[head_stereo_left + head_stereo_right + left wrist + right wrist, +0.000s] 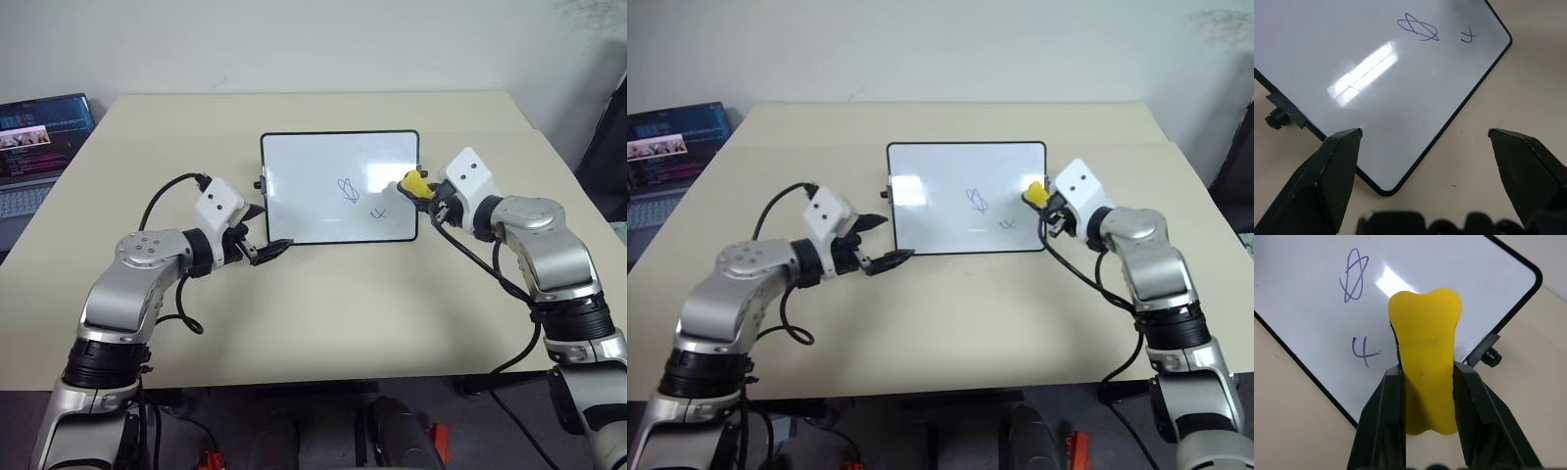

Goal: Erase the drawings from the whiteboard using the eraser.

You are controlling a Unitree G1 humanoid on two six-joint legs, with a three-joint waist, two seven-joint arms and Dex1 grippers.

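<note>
The whiteboard (313, 162) stands at the middle of the table. Two blue drawings show on its right half: a looped scribble (346, 189) and a small x-like squiggle (380, 212). My right gripper (421, 192) is shut on the yellow eraser (413, 184), which is over the board's right edge, just right of the drawings. In the right wrist view the eraser (1425, 362) sticks out between the black fingers (1386, 401), with the scribble (1354, 275) and squiggle (1365, 351) beside it. My left gripper (266, 230) stands open at the board's lower left corner (1386, 188), holding nothing.
The beige table (323, 313) has bare room in front of the board and on both sides. A laptop (39, 137) with a lit screen stands off the table's far left. Small black knobs (1276, 119) stick out at the board's short sides.
</note>
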